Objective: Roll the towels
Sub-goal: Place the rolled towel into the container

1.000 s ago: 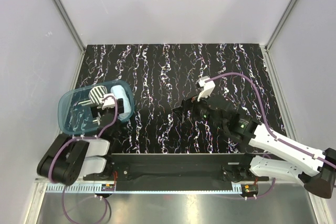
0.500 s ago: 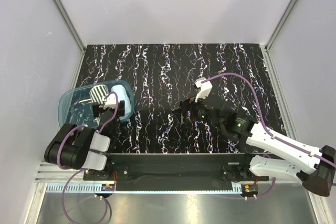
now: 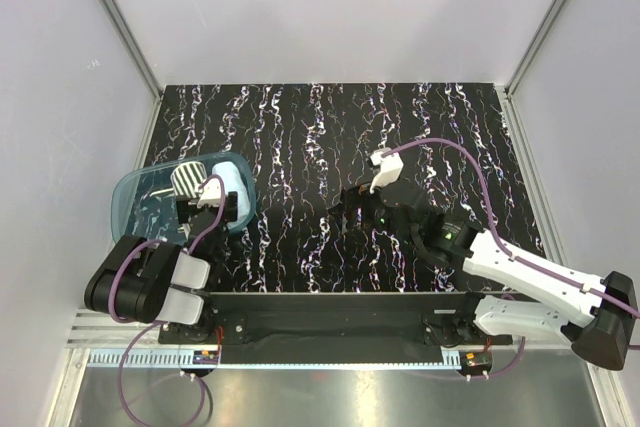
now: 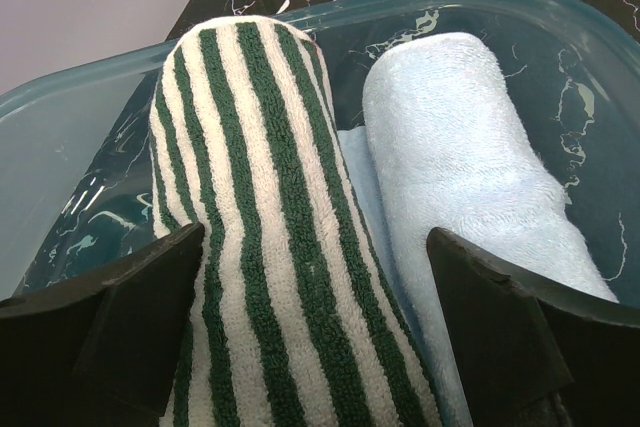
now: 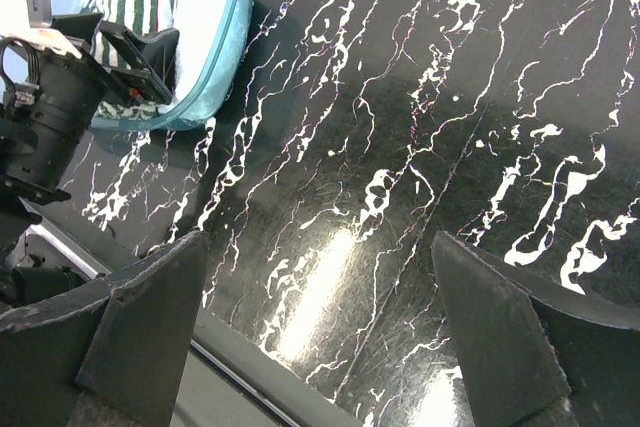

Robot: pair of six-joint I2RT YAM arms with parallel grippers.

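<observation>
The striped towel (image 4: 250, 207) lies as a roll inside the translucent blue tub (image 4: 500, 2). The light blue towel (image 4: 470, 167) lies rolled beside it on its right, touching it. In the top view the striped towel (image 3: 186, 179) and the blue towel (image 3: 233, 181) sit at the tub's far right end. My left gripper (image 4: 315, 237) is open, its jaws either side of the striped roll's near end; it also shows in the top view (image 3: 208, 209). My right gripper (image 3: 345, 207) is open and empty over bare table (image 5: 320, 247).
The tub (image 3: 135, 212) stands at the table's left edge, close to the left wall. The black marbled table (image 3: 330, 127) stretches behind and between the arms. In the right wrist view the tub (image 5: 215, 57) and the left gripper (image 5: 120, 62) show at top left.
The left arm's elbow has swung up and toward the tub while its gripper stayed over the towels. The right gripper has sunk slightly.
</observation>
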